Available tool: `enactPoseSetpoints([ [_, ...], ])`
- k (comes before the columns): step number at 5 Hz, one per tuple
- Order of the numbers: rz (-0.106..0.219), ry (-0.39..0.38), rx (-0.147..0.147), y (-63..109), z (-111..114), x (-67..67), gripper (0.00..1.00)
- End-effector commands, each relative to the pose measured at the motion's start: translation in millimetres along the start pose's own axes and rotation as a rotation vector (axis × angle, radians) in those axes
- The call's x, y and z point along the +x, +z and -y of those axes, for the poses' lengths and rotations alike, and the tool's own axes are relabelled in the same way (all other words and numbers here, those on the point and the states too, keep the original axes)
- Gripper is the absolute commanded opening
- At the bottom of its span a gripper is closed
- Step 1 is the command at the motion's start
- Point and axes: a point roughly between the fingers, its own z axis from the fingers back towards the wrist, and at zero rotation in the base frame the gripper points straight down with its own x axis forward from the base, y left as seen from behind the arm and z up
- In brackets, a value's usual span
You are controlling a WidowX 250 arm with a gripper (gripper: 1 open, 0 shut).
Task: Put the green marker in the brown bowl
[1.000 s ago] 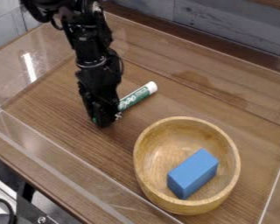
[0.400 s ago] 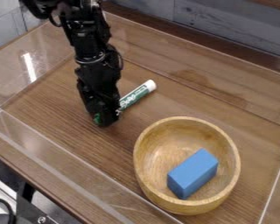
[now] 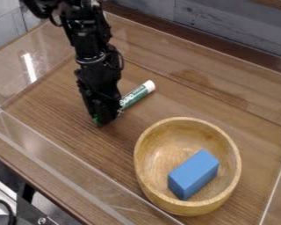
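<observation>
I see the table [image 3: 213, 83], then the bowl [image 3: 154, 145] holding a blue block [image 3: 193, 172]. My gripper [image 3: 103, 117], pointing down, has just clamped shut at the marker's [image 3: 136, 93] near end; marker still on the table, left of the bowl.

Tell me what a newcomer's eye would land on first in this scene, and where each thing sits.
The wide brown bowl at the lower right draws the eye first, with a bright blue block lying inside it. Next comes the black arm reaching down at the left, its gripper lowered to the wooden table at the near end of the green marker, which lies flat just up and left of the bowl, outside it.
</observation>
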Motion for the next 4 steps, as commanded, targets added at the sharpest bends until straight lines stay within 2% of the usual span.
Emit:
enactPoseSetpoints([
  [1,0.056,0.004,0.033,20.4,-2.4,11.5,0.0],
  [4,0.053,0.044,0.025,38.0,3.2,11.8,0.0],
])
